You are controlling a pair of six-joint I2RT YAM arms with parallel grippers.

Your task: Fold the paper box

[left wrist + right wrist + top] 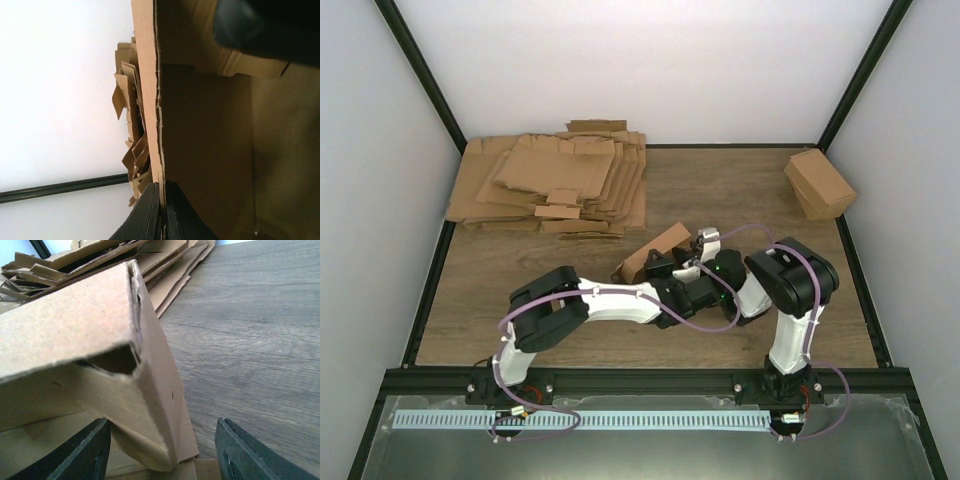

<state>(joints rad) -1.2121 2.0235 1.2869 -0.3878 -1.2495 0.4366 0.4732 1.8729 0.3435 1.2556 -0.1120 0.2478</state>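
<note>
At mid-table, one paper box [652, 252], its edge tight in the left pincer [162, 187]; right pincer [161, 432] half-open, empty.

We see a wooden table [720, 200] bearing a pile of flat cardboard sheets [555, 185] at eleven o'clock, a closed carton [818, 184] at two, the paper box [650, 252] mid-table.

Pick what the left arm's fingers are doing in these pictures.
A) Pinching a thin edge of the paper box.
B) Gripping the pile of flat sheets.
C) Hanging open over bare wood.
A: the left fingers are shut on a thin edge of the paper box; the pile of flat sheets lies farther back.
</note>
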